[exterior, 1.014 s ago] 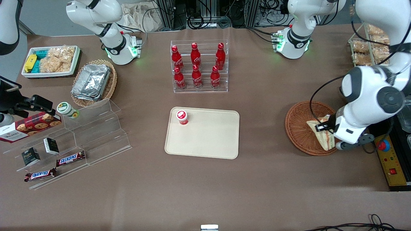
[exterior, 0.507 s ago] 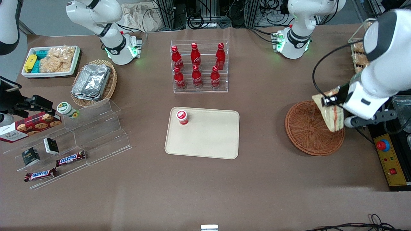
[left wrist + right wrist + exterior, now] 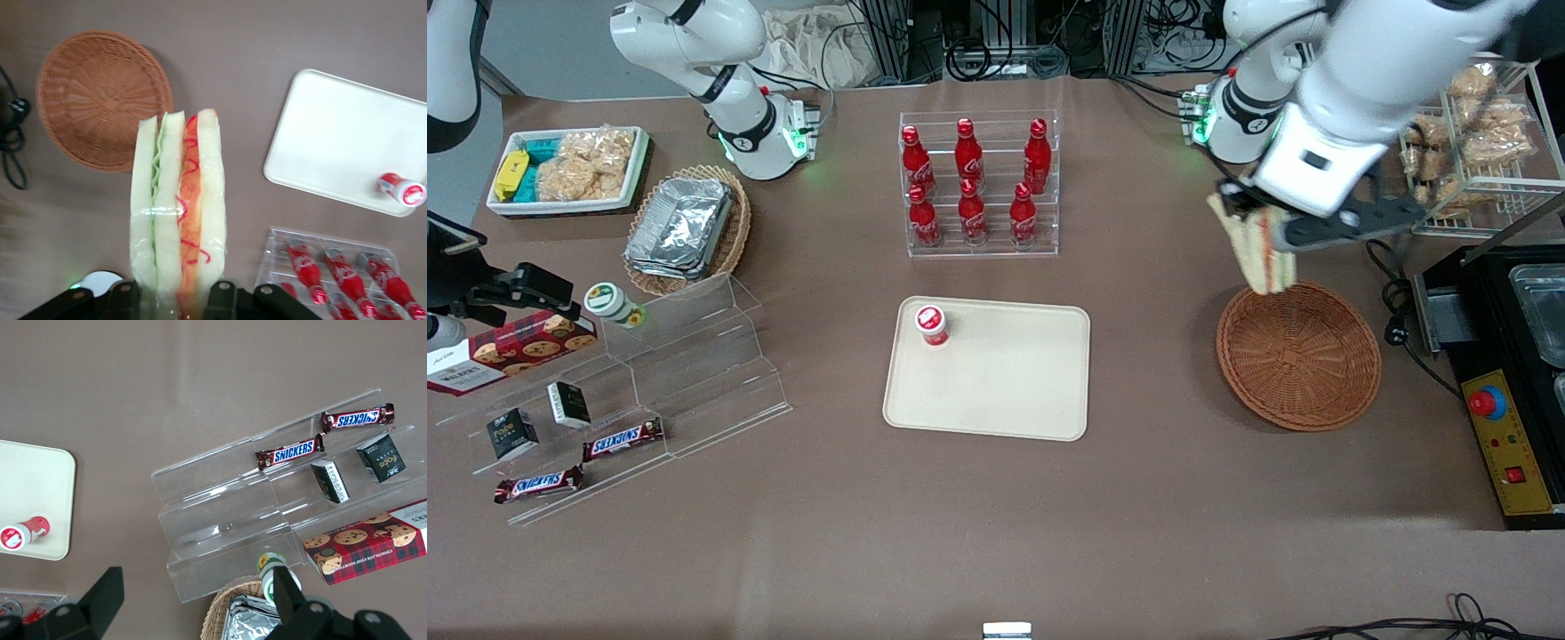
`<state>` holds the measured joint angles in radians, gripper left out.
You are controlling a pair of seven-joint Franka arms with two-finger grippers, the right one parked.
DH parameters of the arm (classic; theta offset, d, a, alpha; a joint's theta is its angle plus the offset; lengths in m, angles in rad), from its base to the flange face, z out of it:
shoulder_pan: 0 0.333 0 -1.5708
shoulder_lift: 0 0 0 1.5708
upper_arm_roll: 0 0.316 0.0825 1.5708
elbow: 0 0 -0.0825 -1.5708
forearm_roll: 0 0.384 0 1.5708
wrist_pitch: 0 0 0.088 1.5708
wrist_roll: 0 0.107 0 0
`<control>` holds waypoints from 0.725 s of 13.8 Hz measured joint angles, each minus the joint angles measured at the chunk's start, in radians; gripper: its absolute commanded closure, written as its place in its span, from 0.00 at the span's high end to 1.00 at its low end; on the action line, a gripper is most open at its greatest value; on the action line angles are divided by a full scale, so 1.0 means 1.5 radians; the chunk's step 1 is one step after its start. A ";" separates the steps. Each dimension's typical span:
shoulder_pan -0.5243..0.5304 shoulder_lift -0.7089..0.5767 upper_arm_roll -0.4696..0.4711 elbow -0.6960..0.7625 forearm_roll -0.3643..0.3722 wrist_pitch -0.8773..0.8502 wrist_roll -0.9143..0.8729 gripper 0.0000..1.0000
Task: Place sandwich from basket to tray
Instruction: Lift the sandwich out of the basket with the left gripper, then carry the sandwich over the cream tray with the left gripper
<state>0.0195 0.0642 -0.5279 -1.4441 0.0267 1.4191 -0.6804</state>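
Left to right on the brown counter (image 3: 996, 533): at mid-frame lies the cream tray (image 3: 1005, 382), a small red-capped bottle (image 3: 932, 324) upright in its upper-left corner. At the upper right, the pincer (image 3: 1249, 213) is clamped on the sandwich (image 3: 1258, 253), holding it in the air. The sandwich's lower tip hangs over the upper rim of the round wicker basket (image 3: 1298, 356) at right.

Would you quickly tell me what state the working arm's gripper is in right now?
Left gripper: shut on the sandwich, holding it in the air above the table, just farther from the front camera than the basket.
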 measured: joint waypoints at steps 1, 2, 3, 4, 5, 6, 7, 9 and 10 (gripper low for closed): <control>-0.001 0.002 -0.036 0.000 0.003 0.000 -0.030 0.29; -0.001 0.007 -0.066 -0.001 0.013 0.000 -0.048 0.29; -0.001 0.020 -0.094 -0.004 0.025 0.002 -0.062 0.30; -0.002 0.040 -0.120 -0.007 0.038 0.012 -0.076 0.30; -0.002 0.067 -0.139 -0.010 0.048 0.034 -0.090 0.30; -0.002 0.097 -0.153 -0.012 0.054 0.061 -0.103 0.30; -0.002 0.130 -0.162 -0.014 0.061 0.088 -0.111 0.30; -0.009 0.194 -0.166 -0.016 0.081 0.134 -0.114 0.30; -0.021 0.226 -0.166 -0.016 0.103 0.157 -0.123 0.30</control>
<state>-0.0124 0.4034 -0.7770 -1.4687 0.1817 1.6551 -0.8647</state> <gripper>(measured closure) 0.700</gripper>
